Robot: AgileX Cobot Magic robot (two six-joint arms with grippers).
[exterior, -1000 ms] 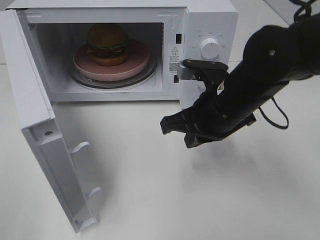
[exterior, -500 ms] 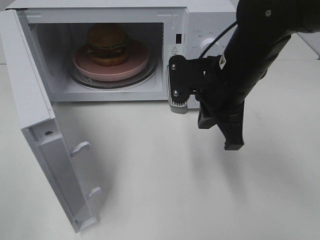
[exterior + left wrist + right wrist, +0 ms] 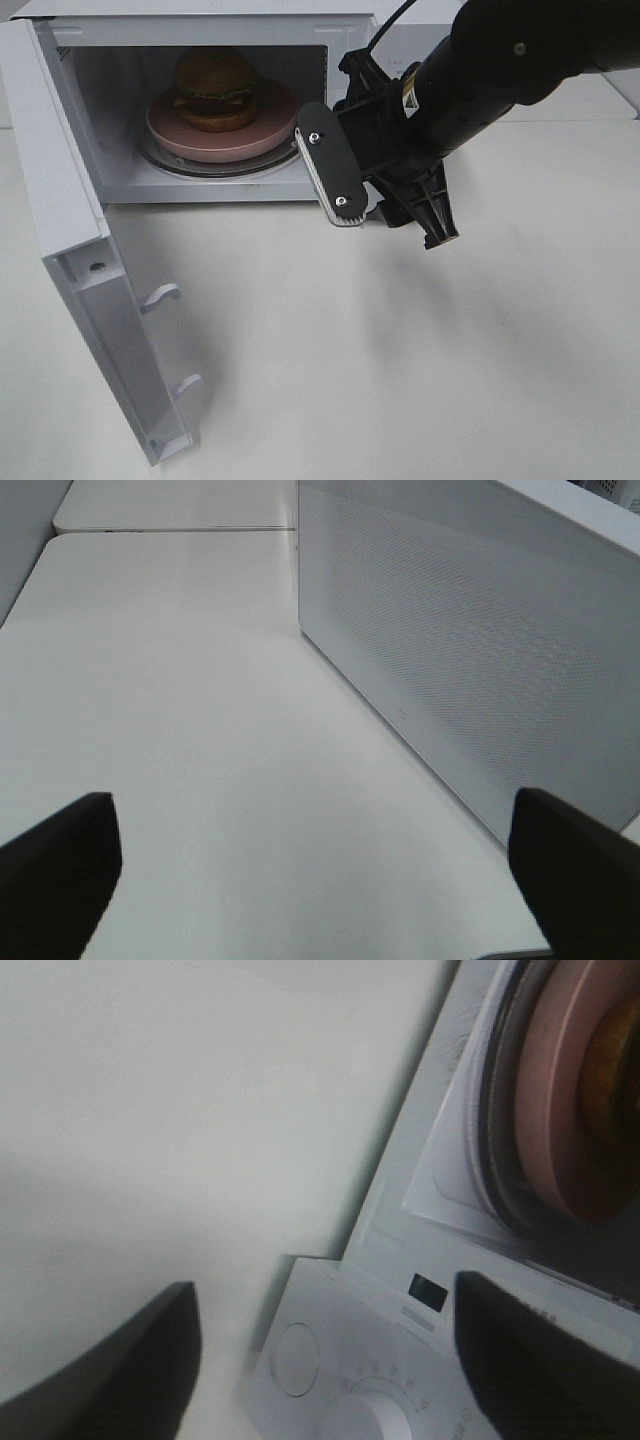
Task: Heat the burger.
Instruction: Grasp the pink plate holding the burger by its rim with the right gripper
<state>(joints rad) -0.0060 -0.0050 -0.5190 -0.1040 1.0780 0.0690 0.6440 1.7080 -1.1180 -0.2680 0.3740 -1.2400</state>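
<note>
White all round: the microwave (image 3: 240,100) stands at the far edge of the pale table (image 3: 400,380), its door (image 3: 90,260) swung fully out toward the near left so the cavity is open to view. Inside, the burger (image 3: 214,88) sits upright on a pink plate (image 3: 175,135), which rests on the glass turntable (image 3: 290,152), so the food is already where it needs to be and what remains, by my reckoning, is shutting the door and setting the dial (image 3: 365,1418). The right gripper (image 3: 390,200) hangs just in front of the oven's control panel (image 3: 340,1360), between the cavity opening and the dial; its jaws stand apart and hold nothing, as both the high view and the right wrist view show. That spot suits either a push on the door or a reach for the dial, though which is meant I cannot tell. The left gripper (image 3: 320,880) sits beside the oven's perforated side wall (image 3: 480,650), its fingers spread wide and empty, kept clear of the work.
</note>
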